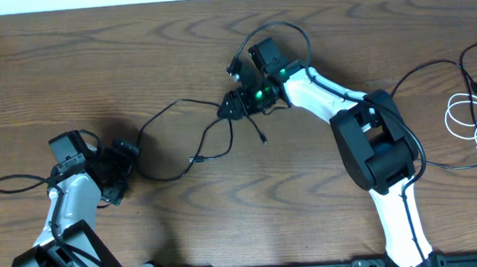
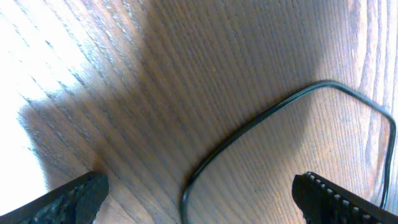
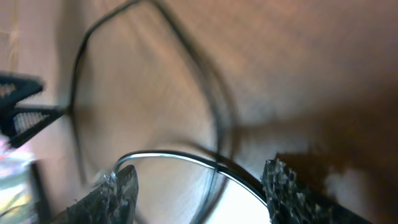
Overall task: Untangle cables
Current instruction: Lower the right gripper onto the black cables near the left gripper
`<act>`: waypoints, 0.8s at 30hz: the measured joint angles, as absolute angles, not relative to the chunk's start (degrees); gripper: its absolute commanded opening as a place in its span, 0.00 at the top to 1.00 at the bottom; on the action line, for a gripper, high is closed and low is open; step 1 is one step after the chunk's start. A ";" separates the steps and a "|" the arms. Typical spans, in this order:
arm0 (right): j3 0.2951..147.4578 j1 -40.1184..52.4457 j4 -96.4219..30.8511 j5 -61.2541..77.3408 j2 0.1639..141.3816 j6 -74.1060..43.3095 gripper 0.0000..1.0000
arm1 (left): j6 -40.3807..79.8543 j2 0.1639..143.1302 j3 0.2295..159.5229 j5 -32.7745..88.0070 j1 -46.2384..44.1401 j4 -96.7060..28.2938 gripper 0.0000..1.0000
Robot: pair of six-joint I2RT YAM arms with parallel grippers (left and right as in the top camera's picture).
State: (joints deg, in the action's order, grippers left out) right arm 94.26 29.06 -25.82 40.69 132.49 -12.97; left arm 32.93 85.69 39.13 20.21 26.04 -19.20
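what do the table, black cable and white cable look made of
Table: brown wood or wood-look laminate, matte; grain lines run across it. Black cable: likely rubber or plastic jacket, slightly glossy; a light streak runs along it. White cable: probably smooth plastic; too small to judge finish.

Left arm (image 1: 62, 205) and right arm (image 1: 328, 93): white links, black joints; green lamp (image 1: 258, 93); ribbed black fingers (image 2: 333, 198).
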 measured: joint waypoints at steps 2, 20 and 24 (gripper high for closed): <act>94.37 29.65 -29.19 43.05 132.46 -13.23 0.34 | 33.15 85.67 39.16 19.97 26.04 -19.20 0.00; 94.00 37.80 -42.63 33.39 127.98 -5.21 0.15 | 33.26 85.60 39.16 19.31 26.04 -19.29 0.00; 94.00 38.41 -42.65 25.15 126.98 1.34 0.12 | 33.23 85.60 39.16 19.31 26.04 -19.29 0.00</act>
State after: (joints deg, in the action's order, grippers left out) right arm 94.00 38.41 -42.65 25.15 126.98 1.34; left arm 33.23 85.60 39.16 19.31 26.04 -19.29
